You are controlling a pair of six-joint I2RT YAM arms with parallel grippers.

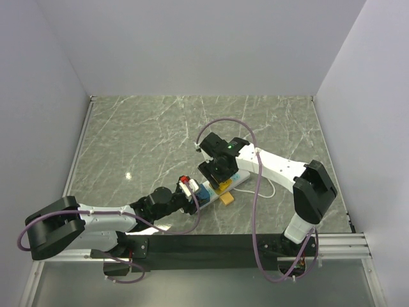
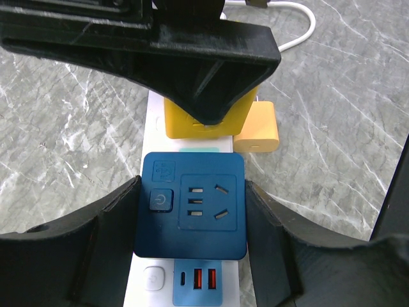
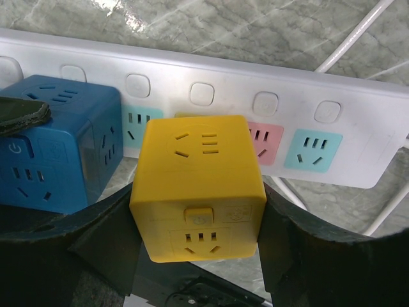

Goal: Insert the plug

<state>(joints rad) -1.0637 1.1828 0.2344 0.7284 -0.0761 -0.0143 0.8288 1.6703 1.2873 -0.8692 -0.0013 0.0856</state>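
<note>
Yellow cube plug [image 3: 198,185], pinched side to side between the two fingers of the right gripper [image 3: 198,246] with its socket faces left clear. It sits directly ahead of that gripper's palm and against the white power strip [image 3: 358,115], over the outlet between the teal and pink ones. The prongs are hidden, so seating cannot be judged. The side grip probably keeps the hidden prong face square to the strip, so the gripper can push straight in. The left gripper [image 2: 192,224] is closed on the blue cube [image 2: 190,204], one finger flat on each flank. That cube stands in the strip between those fingers, and the hold likely serves to brace the strip against the insertion force. Just beyond the left fingertips lies the yellow cube under the right gripper's black body. A small orange block [image 2: 257,128] lies to its right, beside the strip. The strip's cable [image 2: 307,25] trails away farther off.
</note>
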